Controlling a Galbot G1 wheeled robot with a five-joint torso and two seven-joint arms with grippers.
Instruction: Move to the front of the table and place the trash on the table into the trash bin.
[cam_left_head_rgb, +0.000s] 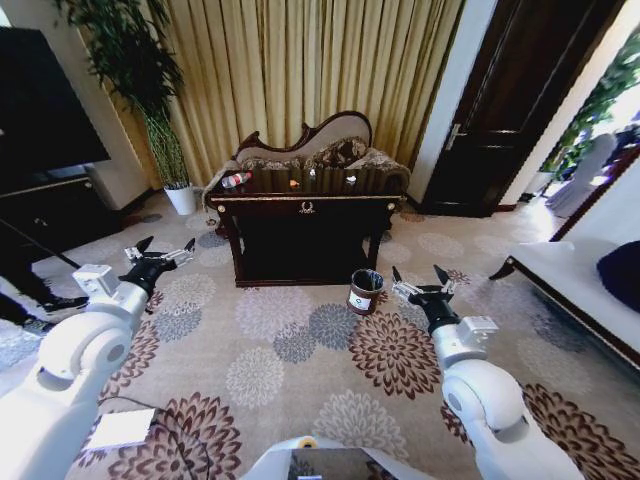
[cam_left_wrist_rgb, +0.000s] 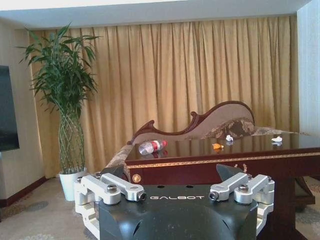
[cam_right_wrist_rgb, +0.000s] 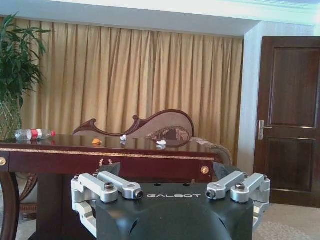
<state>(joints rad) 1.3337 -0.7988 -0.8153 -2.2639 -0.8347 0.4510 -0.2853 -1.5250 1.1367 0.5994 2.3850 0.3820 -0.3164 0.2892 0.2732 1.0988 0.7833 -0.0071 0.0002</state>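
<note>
The dark table (cam_left_head_rgb: 300, 207) stands ahead against a sofa. On its top lie the trash: a clear bottle (cam_left_head_rgb: 236, 180) with a red label at the left end, an orange scrap (cam_left_head_rgb: 293, 183) and two white pieces (cam_left_head_rgb: 350, 181). The wrist views show the bottle (cam_left_wrist_rgb: 152, 146) (cam_right_wrist_rgb: 34, 134), the scrap (cam_left_wrist_rgb: 216, 146) (cam_right_wrist_rgb: 96, 141) and white pieces (cam_left_wrist_rgb: 276, 139) (cam_right_wrist_rgb: 161, 142) on the table (cam_left_wrist_rgb: 210, 161) (cam_right_wrist_rgb: 100, 155). The brown trash bin (cam_left_head_rgb: 364, 291) sits on the carpet by the table's front right. My left gripper (cam_left_head_rgb: 160, 255) (cam_left_wrist_rgb: 172, 180) and right gripper (cam_left_head_rgb: 420, 283) (cam_right_wrist_rgb: 167, 175) hang open and empty, short of the table.
A carved-back sofa (cam_left_head_rgb: 320, 145) is behind the table. A plant in a white pot (cam_left_head_rgb: 180, 198) stands at the left, a dark door (cam_left_head_rgb: 520, 110) at the right, a white bench (cam_left_head_rgb: 585, 280) to the far right. Patterned carpet lies between me and the table.
</note>
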